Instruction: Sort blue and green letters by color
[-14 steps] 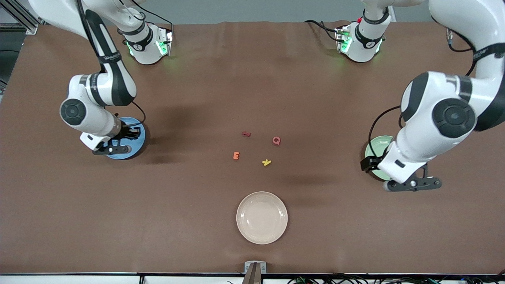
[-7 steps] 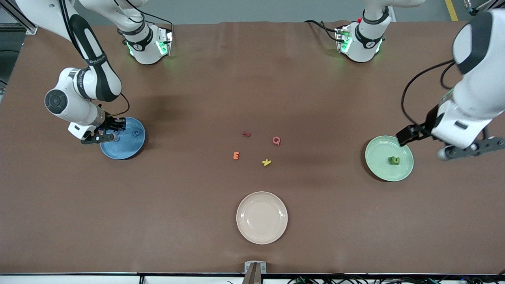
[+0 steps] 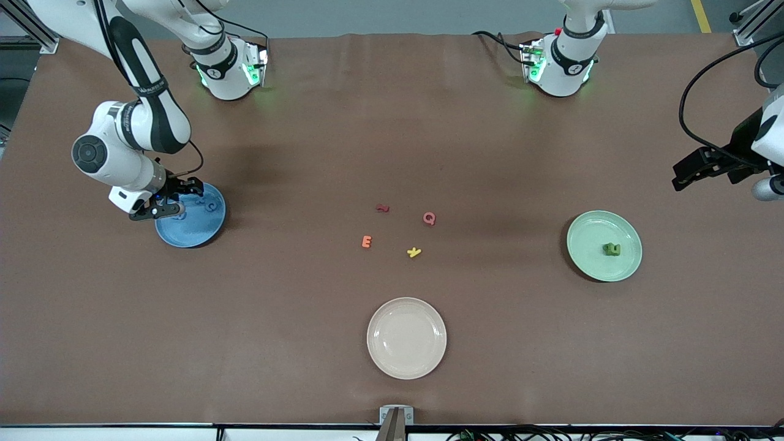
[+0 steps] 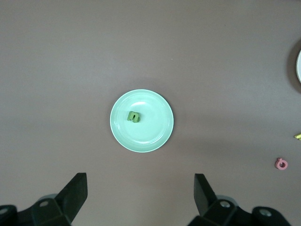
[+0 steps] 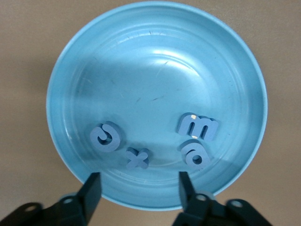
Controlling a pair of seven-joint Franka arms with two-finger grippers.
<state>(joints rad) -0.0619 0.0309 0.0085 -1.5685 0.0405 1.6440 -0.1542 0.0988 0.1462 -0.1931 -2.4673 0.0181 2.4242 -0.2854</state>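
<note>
**Inspector:** What is recorded at the right arm's end of the table?

**Assistant:** The right gripper [image 5: 138, 184] is held low over the edge of the blue plate [image 3: 197, 225], at mid-height in the front view. Its jaws are seen apart, and nothing is clamped between them. Four blue letters are noted inside the plate, all in the part of the dish nearest the fingers: a C [image 5: 106, 136], a + [image 5: 137, 157], an m [image 5: 197, 127] and a 6 [image 5: 195, 156]. The m and the 6 are touching.

**Inspector:** And the middle of the frame?

**Assistant:** Four small pieces are found loose on the brown table [image 3: 306, 122]: an orange E [image 3: 366, 242], a dark red squiggle [image 3: 382, 208], a yellow Y [image 3: 414, 252] and a pink Q [image 3: 429, 218]. An unfilled cream plate [image 3: 407, 338] is set nearer the front camera, in the lower middle.

**Inspector:** The left arm's end?

**Assistant:** A green plate [image 3: 588, 245] is logged there, with a single green letter near its centre. The left gripper [image 4: 140, 188] is raised well above the table near the frame's edge. Its jaws are spread wide and nothing is held
</note>
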